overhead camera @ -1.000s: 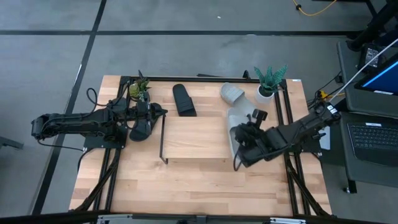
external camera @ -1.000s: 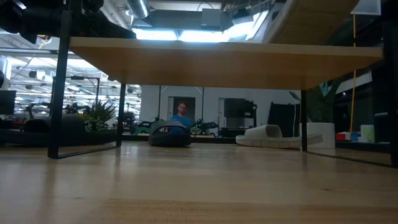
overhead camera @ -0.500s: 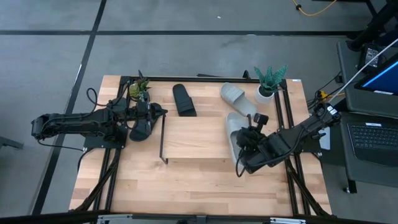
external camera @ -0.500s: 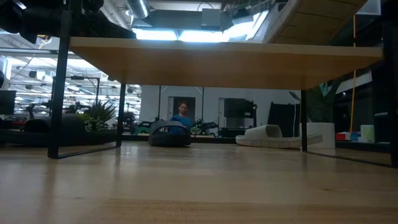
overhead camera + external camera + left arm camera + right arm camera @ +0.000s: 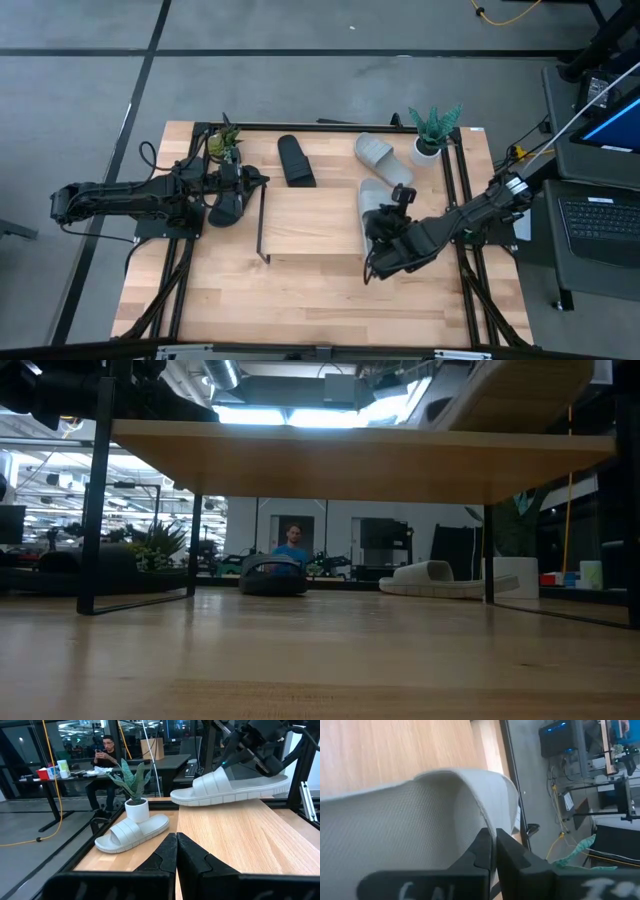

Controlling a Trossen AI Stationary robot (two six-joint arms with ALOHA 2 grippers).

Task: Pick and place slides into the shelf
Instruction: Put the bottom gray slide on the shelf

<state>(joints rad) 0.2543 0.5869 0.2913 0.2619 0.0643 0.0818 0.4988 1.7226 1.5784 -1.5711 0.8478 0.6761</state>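
Note:
A light grey slide [image 5: 374,208] rests on the right end of the shelf [image 5: 312,222], and my right gripper [image 5: 392,216] is shut on it. The second grey slide [image 5: 375,150] lies sole down on the table beside a white plant pot. One black slide [image 5: 295,161] lies on the table beyond the shelf. The other black slide [image 5: 225,206] lies left of the shelf's wire end frame. My left gripper [image 5: 176,841] is shut and empty just above that slide. In the low view only the held slide's sole [image 5: 520,390] shows above the shelf board [image 5: 360,455]. My right gripper pinches the grey slide's broad strap at its edge [image 5: 481,815] between its two fingers [image 5: 507,852]. In the left wrist view the gripper stands above the strap [image 5: 220,782] and comes down on it. The slide is down, about level, sole down on the shelf board.
A potted plant in a white pot [image 5: 430,140] stands at the far right corner, and a small green plant [image 5: 222,140] at the far left. Black frame rails [image 5: 455,190] run along both table sides. Bare tabletop [image 5: 320,300] lies toward the near edge. A person [image 5: 102,757] sits beyond the table.
My right gripper has carried the grey slide a short way toward the table's left, so more of it now is on the shelf's right end. The slide has come down onto the shelf board. My left arm and the other slides have kept still.

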